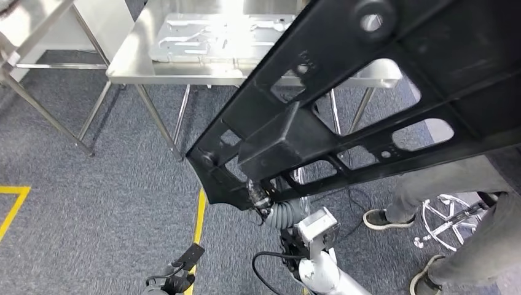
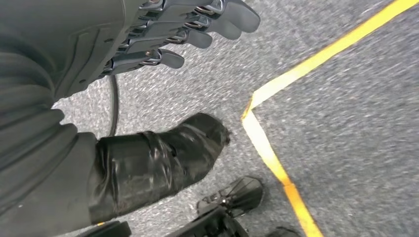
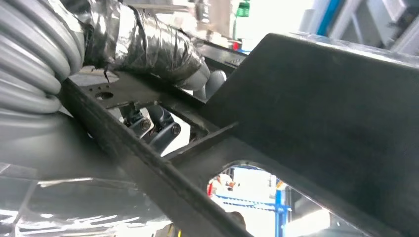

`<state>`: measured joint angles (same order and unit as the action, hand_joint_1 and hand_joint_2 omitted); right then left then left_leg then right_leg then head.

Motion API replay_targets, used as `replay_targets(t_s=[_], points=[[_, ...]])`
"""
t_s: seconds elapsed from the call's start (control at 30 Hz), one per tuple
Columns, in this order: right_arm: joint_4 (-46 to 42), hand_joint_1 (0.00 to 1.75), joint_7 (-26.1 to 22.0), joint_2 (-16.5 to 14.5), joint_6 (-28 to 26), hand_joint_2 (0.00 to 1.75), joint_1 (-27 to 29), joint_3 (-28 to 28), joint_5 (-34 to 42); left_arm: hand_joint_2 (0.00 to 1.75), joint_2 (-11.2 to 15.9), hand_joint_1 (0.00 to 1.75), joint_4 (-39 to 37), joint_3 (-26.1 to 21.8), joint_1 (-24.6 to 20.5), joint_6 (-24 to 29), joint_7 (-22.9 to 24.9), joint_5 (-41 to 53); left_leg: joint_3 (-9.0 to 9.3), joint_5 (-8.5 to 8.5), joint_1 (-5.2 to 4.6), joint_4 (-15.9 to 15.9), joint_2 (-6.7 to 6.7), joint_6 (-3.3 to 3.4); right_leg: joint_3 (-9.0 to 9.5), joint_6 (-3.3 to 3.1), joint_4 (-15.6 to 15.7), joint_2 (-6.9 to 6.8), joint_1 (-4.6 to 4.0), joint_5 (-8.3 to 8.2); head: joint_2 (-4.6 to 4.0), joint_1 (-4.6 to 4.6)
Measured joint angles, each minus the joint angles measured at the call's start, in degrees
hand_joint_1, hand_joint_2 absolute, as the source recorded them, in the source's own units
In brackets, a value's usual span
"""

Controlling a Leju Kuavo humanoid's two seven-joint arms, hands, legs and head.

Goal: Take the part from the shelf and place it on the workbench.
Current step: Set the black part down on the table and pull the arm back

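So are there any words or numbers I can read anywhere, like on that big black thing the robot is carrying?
No text here can be read.
Black part: small raised marks near a hole, too small to read.
Green sign in the background of the right wrist view: too blurred to read.
Yellow floor lines: plain tape, no writing.

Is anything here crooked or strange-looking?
Yes. The big black part hangs steeply tilted in the air, gripped only near its low end by the right hand, not yet on the steel workbench. A person's shoes stand close beneath it.
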<state>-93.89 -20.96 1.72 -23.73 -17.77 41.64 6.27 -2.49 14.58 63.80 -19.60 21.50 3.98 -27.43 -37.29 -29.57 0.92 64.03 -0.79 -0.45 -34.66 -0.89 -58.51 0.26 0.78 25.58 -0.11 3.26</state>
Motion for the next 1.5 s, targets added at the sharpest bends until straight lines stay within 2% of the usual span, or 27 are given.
replay_targets(t_s=[0.07, 0.1, 0.13, 0.17, 0.23, 0.27, 0.33, 0.4, 0.47, 0.57, 0.63, 0.67, 0.7, 0.77, 0.8, 0.83, 0.9, 0.97, 1.03, 1.1, 1.13, 1.17, 1.2, 1.27, 1.33, 1.43, 1.5], points=[[0.0, 1.75, 0.0, 0.0, 0.0, 1.75, 0.0, 0.0, 0.0, 1.75, 0.0, 0.0, 0.0, 0.2, 0.0, -0.2, 0.0, 0.1, -4.63, -2.42, -0.03, 7.9, 0.23, -0.17, 0.79, -0.58, 0.0, -0.14, -0.28, 0.65, 0.0, 0.06], [0.0, 1.75, 0.0, 0.0, 0.0, 1.75, 0.1, 0.0, 0.0, 1.75, 0.0, 0.0, 0.0, 0.2, 0.1, -0.2, 0.0, 0.1, -6.54, -2.73, -0.04, 10.6, 0.29, -0.12, 1.2, -0.76, 0.0, -0.13, -0.48, 1.0, 0.0, 0.06], [0.1, 1.75, 0.0, 0.0, 0.0, 1.75, 0.1, 0.0, 0.0, 1.75, 0.0, 0.0, 0.0, 0.3, 0.2, -0.3, 0.0, 0.1, -7.5, -1.92, -0.13, 11.3, 0.32, 0.09, 1.7, -0.89, 0.0, -0.08, -0.71, 1.36, 0.0, 0.04], [0.1, 1.75, 0.0, 0.0, 0.0, 1.75, 0.1, 0.0, 0.0, 1.75, 0.0, 0.0, 0.0, 0.3, 0.2, -0.3, 0.0, 0.1, -7.19, 0.04, -0.29, 9.6, 0.33, 0.51, 2.28, -0.98, 0.0, -0.02, -0.97, 1.77, 0.0, 0.06], [0.1, 1.75, 0.0, 0.0, 0.0, 1.75, 0.1, 0.0, 0.0, 1.75, 0.1, 0.0, 0.0, 0.5, 0.1, -0.3, 0.0, 0.2, -4.11, 4.83, -0.98, 2.0, 0.41, 2.15, 3.54, -1.02, 0.1, 0.01, -1.41, 2.66, 0.0, -0.06], [0.1, 1.75, 0.0, 0.0, 0.1, 1.75, 0.1, 0.0, 0.0, 1.75, 0.2, 0.0, 0.0, 0.5, 0.0, -0.3, 0.0, 0.2, -2.42, 6.1, -1.38, -1.7, 0.5, 2.96, 3.95, -0.89, 0.2, 0.01, -1.5, 3.06, 0.0, -0.19], [0.1, 1.75, 0.0, -0.1, 0.2, 1.75, 0.1, 0.0, 0.0, 1.75, 0.3, 0.0, 0.0, 0.6, -0.1, -0.2, 0.0, 0.2, -0.6, 6.15, -2.04, -5.4, 0.53, 3.97, 4.32, -0.39, 0.3, -0.1, -1.34, 3.33, 0.0, -0.39], [0.0, 1.75, 0.0, -0.3, 0.5, 1.75, 0.1, 0.2, 0.0, 1.75, 0.3, 0.0, 0.0, 0.6, 0.1, 0.0, -0.2, 0.0, 0.81, 5.69, -1.98, -6.9, 0.36, 4.2, 4.72, 0.15, 0.0, -0.21, -1.19, 3.05, 0.0, -0.36], [0.0, 1.75, 0.0, -0.5, 0.9, 1.75, 0.0, 0.6, 0.0, 1.75, 0.3, 0.0, 0.0, 0.6, 0.3, 0.5, -0.4, -0.2, 2.79, 5.36, -1.45, -8.2, 0.32, 4.37, 4.3, 0.69, -2.2, -0.23, -1.12, 3.38, 0.0, -0.48], [0.0, 1.75, -0.1, -0.7, 1.1, 1.75, 0.0, 1.1, 0.0, 1.75, 0.3, 0.0, 0.0, 0.6, 0.7, 0.8, -0.6, -0.4, 4.55, 4.46, -0.95, -8.8, 0.22, 4.15, -1.23, 1.81, -10.9, -0.17, -0.4, 6.68, 0.0, -0.69], [0.1, 1.75, 0.0, -0.8, 1.1, 1.75, 0.3, 1.5, -0.1, 1.75, 0.3, 0.0, 0.0, 0.6, 1.3, 0.9, -0.6, -0.4, 5.73, 3.34, -0.53, -8.7, 0.11, 3.58, -4.61, 2.66, -13.8, -0.2, 0.28, 8.11, 0.0, -0.7], [0.1, 1.75, 0.0, -0.9, 1.1, 1.75, 0.4, 1.7, -0.1, 1.75, 0.3, 0.0, 0.0, 0.6, 1.6, 1.0, -0.6, -0.5, 6.47, 2.68, -0.23, -8.6, 0.06, 3.23, -5.12, 3.08, -12.6, -0.22, 0.65, 7.34, 0.0, -0.7], [0.1, 1.75, 0.0, -0.9, 1.1, 1.75, 0.4, 1.9, -0.1, 1.75, 0.2, 0.0, 0.0, 0.6, 1.8, 1.1, -0.6, -0.5, 7.26, 1.92, 0.1, -8.4, 0.0, 2.82, -4.91, 3.5, -9.9, -0.24, 1.04, 5.3, 0.0, -0.71], [0.2, 1.75, 0.0, -0.9, 1.2, 1.75, 0.4, 2.1, -0.1, 1.75, 0.2, 0.0, 0.0, 0.6, 1.9, 1.1, -0.6, -0.4, 8.26, 0.25, 0.58, -7.7, -0.14, 1.79, -3.98, 4.13, -3.4, -0.3, 1.67, -0.25, 0.0, -0.86], [0.3, 1.75, 0.1, -0.9, 1.2, 1.75, 0.5, 2.3, -0.1, 1.75, 0.2, 0.0, 0.0, 0.6, 1.9, 1.2, -0.6, -0.4, 8.45, -0.52, 0.66, -7.3, -0.19, 1.18, -3.68, 3.96, -1.6, -0.27, 1.67, -2.03, 0.0, -0.91], [0.4, 1.75, 0.1, -1.0, 1.2, 1.75, 0.6, 2.5, -0.1, 1.75, 0.2, 0.0, 0.0, 0.6, 2.0, 1.2, -0.5, -0.3, 8.64, -1.1, 0.73, -7.0, -0.22, 0.56, -3.62, 3.49, -0.9, -0.2, 1.5, -2.74, 0.0, -1.0], [0.4, 1.75, 0.2, -1.2, 1.2, 1.75, 0.7, 2.9, -0.2, 1.75, 0.2, 0.0, 0.0, 0.6, 1.9, 1.3, -0.5, -0.2, 9.02, -1.5, 0.91, -6.5, -0.2, -0.31, -3.26, 2.1, -1.4, -0.02, 1.13, -2.11, 0.0, -1.01], [0.3, 1.75, 0.2, -1.7, 1.3, 1.75, 0.4, 3.0, -0.3, 1.75, 0.2, 0.0, 0.0, 0.6, 1.8, 1.3, -0.5, -0.1, 7.72, -0.86, 1.17, -3.4, 0.0, -0.64, -2.31, 1.19, -1.1, 0.04, 1.2, -1.57, 0.0, -1.0], [0.2, 1.75, 0.2, -2.1, 1.5, 1.75, 0.2, 3.2, -0.4, 1.75, 0.1, 0.0, 0.0, 0.6, 1.7, 1.3, -0.5, -0.1, 3.22, -1.07, 1.19, 3.6, 0.25, -0.82, -1.1, 0.57, -0.9, 0.0, 1.14, -0.8, 0.0, -0.97], [0.2, 1.75, 0.2, -2.2, 1.6, 1.75, 0.1, 3.5, -0.4, 1.75, 0.1, 0.0, 0.0, 0.6, 1.8, 1.3, -0.4, 0.0, -1.88, -4.06, 1.03, 9.5, 0.34, -0.72, 0.14, 0.12, -0.8, 0.06, 0.85, 0.26, 0.0, -0.97], [0.2, 1.75, 0.3, -2.3, 1.7, 1.75, 0.1, 3.7, -0.4, 1.75, 0.1, 0.0, 0.0, 0.6, 2.0, 1.3, -0.4, 0.0, -3.55, -5.6, 0.9, 10.3, 0.36, -0.5, 0.88, -0.02, -0.8, 0.19, 0.65, 0.84, 0.0, -0.97], [0.2, 1.75, 0.3, -2.3, 1.7, 1.75, 0.1, 3.8, -0.4, 1.75, 0.1, 0.0, 0.0, 0.6, 2.1, 1.3, -0.3, 0.0, -4.41, -6.11, 0.72, 9.4, 0.36, -0.16, 1.68, -0.1, -0.8, 0.32, 0.45, 1.43, 0.0, -0.97], [0.2, 1.75, 0.3, -2.3, 1.7, 1.75, 0.1, 4.0, -0.4, 1.75, 0.1, 0.0, 0.0, 0.6, 2.1, 1.3, -0.3, 0.0, -4.52, -5.0, 0.43, 6.9, 0.37, 0.32, 2.56, -0.13, -0.7, 0.43, 0.24, 2.05, 0.0, -0.96], [0.3, 1.75, 0.3, -2.4, 1.8, 1.75, 0.1, 4.2, -0.5, 1.75, 0.2, 0.0, 0.0, 0.6, 2.2, 1.3, -0.3, 0.0, -3.5, 1.3, -0.51, 0.1, 0.22, 1.72, 4.16, -0.03, -0.7, 0.55, -0.12, 3.27, 0.0, -1.03], [0.4, 1.75, 0.3, -2.4, 1.8, 1.75, 0.0, 4.3, -0.5, 1.75, 0.3, 0.0, 0.0, 0.6, 2.3, 1.3, -0.3, -0.1, -2.36, 5.85, -1.24, -4.1, -0.17, 2.81, 5.27, 0.46, -0.5, 0.84, -0.33, 4.26, 0.0, -1.08], [0.4, 1.75, 0.4, -2.6, 1.9, 1.75, -0.1, 4.5, -0.6, 1.75, 0.2, 0.0, 0.0, 0.6, 2.3, 1.3, -0.3, 0.0, -0.54, 6.32, -1.13, -5.6, -0.39, 3.24, 6.04, 1.28, -1.3, 0.86, -0.54, 4.19, 0.0, -1.15], [0.4, 1.75, 0.4, -2.6, 2.0, 1.75, -0.3, 4.6, -0.6, 1.75, 0.0, 0.0, 0.0, 0.6, 2.2, 1.3, -0.4, 0.1, 1.06, 5.99, -0.91, -6.2, -0.32, 3.54, 4.38, 1.6, -4.5, 0.3, -0.67, 4.5, 0.0, -1.39]])
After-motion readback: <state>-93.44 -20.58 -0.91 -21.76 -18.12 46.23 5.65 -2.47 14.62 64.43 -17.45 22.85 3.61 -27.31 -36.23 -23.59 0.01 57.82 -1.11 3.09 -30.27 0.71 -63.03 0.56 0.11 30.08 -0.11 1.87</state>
